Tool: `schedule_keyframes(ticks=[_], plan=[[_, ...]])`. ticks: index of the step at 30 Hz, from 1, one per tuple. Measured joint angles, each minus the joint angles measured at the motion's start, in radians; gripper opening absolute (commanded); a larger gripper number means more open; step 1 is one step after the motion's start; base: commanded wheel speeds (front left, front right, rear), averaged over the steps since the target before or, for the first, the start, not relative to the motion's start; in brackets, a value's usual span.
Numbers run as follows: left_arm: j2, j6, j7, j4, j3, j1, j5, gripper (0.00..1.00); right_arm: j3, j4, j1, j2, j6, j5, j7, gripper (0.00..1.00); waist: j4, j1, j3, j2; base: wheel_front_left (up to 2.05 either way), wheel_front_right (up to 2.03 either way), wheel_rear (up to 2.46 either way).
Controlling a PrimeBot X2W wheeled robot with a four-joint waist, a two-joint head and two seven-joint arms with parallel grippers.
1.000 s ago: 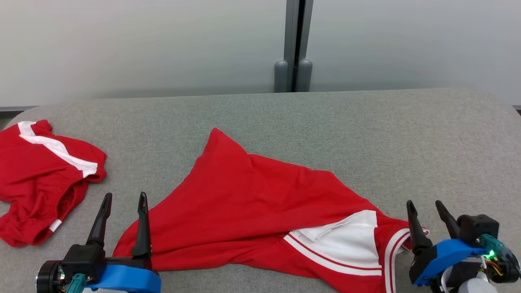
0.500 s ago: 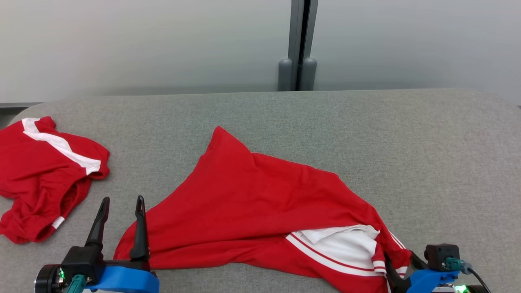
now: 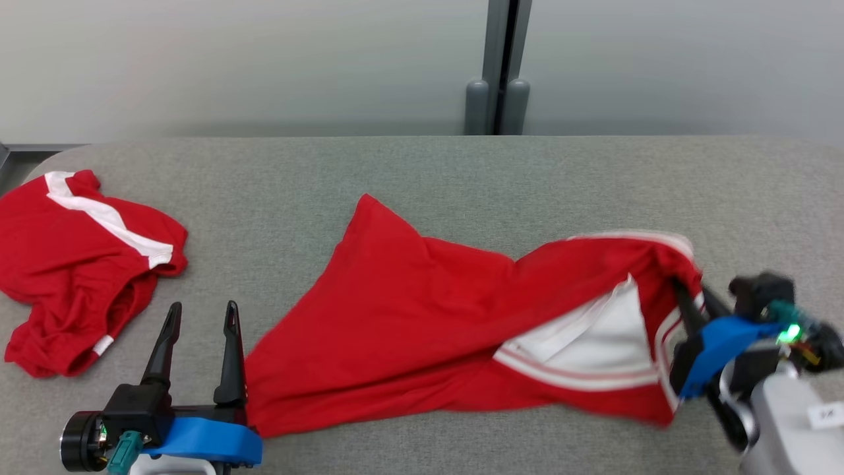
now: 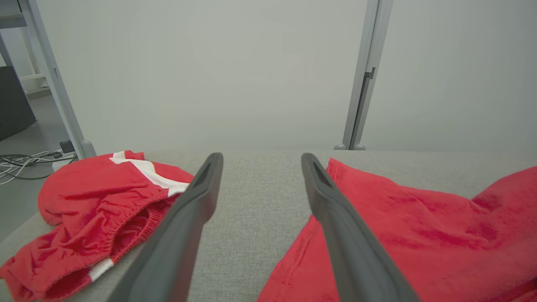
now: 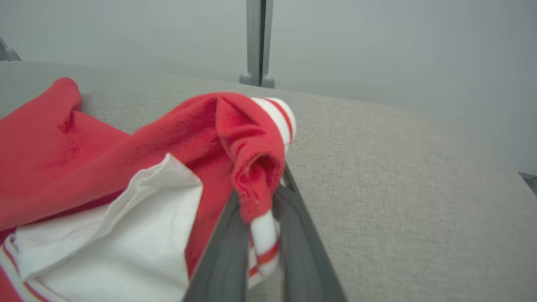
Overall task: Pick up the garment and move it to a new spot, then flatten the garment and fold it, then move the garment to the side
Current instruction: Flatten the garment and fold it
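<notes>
Across the middle of the grey bench [image 3: 409,171] lies the garment [image 3: 409,310], a red top with white panels and red-and-white striped trim, stretched from beside the left tool toward the right. At its right end the fabric is lifted off the bench. There the right tool [image 3: 690,293] has its two dark fingers [image 5: 224,251] pressed together on a bunched fold of red cloth and striped cuff. In the right wrist view the cloth spills over and between them, and a white panel hangs open just beside. The rest of the garment rests on the bench, with one pointed corner reaching toward the far edge.

Low at the left, the left tool [image 3: 202,307] stands with its fingers spread wide and nothing between them. Its right finger is just beside the garment's near-left edge, and in the left wrist view bare bench shows in the gap.

Well apart, at the bench's far left, a second red garment [image 3: 72,264] with a white stripe lies crumpled. Behind the bench a grey post [image 3: 499,66] stands against a pale wall [image 3: 231,59].
</notes>
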Motion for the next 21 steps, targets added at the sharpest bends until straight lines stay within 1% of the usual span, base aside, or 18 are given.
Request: schedule_keyframes(ticks=[4,6,8,9,10,14,21], plan=[[-0.001,0.0,0.0,0.0,-0.002,-0.004,0.0,1.0,-0.006,0.025,-0.12,-0.049,0.0,-0.004,-0.009,0.0,0.022,0.0,0.011,-0.0001,0.0,0.0,0.0],[-0.001,0.0,0.0,0.0,-0.003,-0.008,-0.001,1.0,-0.01,0.059,-0.172,-0.07,0.0,-0.006,-0.01,0.0,0.034,0.0,0.017,0.0,0.0,0.0,0.0],[-0.002,0.0,0.0,0.0,-0.002,-0.013,-0.002,1.0,-0.006,0.112,-0.215,-0.076,0.0,-0.014,-0.006,0.0,0.043,0.0,0.023,-0.0001,0.0,0.0,0.0],[-0.002,0.0,0.0,0.001,-0.001,-0.016,-0.003,1.0,-0.005,0.141,-0.231,-0.076,0.0,-0.018,-0.007,0.39,0.047,0.0001,0.027,-0.0001,0.0,0.0,0.0],[-0.002,0.0,0.0,0.001,-0.002,-0.019,-0.004,1.0,-0.003,0.176,-0.246,-0.079,0.0,-0.024,-0.007,1.0,0.051,0.0,0.03,0.0,0.0,0.0,0.0],[-0.006,0.0,0.0,0.001,-0.008,-0.02,-0.005,1.0,-0.016,0.274,-0.293,-0.084,0.0,-0.033,-0.067,1.0,0.061,0.0001,0.04,0.0,0.0,0.0,0.0],[-0.008,0.0,0.0,0.002,0.006,-0.02,-0.009,1.0,0.001,0.356,-0.318,-0.065,0.0,-0.049,-0.181,1.0,0.036,0.0,0.036,0.0,0.0,0.0,0.0]])
